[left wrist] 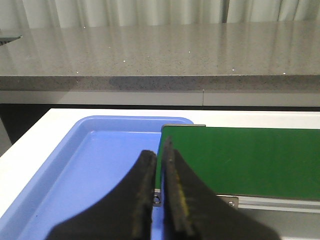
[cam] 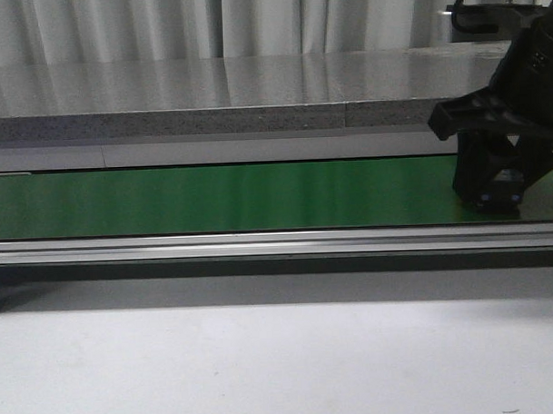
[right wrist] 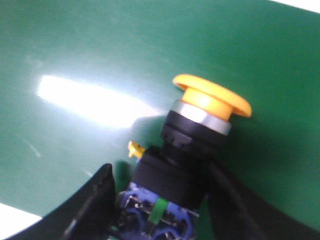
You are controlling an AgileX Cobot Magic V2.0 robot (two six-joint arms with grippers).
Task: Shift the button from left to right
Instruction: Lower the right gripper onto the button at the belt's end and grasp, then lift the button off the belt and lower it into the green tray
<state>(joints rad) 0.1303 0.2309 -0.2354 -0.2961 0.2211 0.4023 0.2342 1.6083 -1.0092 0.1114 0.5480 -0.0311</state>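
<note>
The button has a round orange-yellow cap, a black body and a blue base with a green mark. My right gripper is shut on its lower body, one finger on each side, over the green belt. In the front view the right gripper is low over the belt's right end, and only the button's blue base shows under it. I cannot tell whether the button touches the belt. My left gripper is shut and empty in front of the belt's left end; it is out of the front view.
A blue tray lies against the belt's left end. A grey stone counter runs behind the belt. A metal rail edges the belt's front, with white table before it.
</note>
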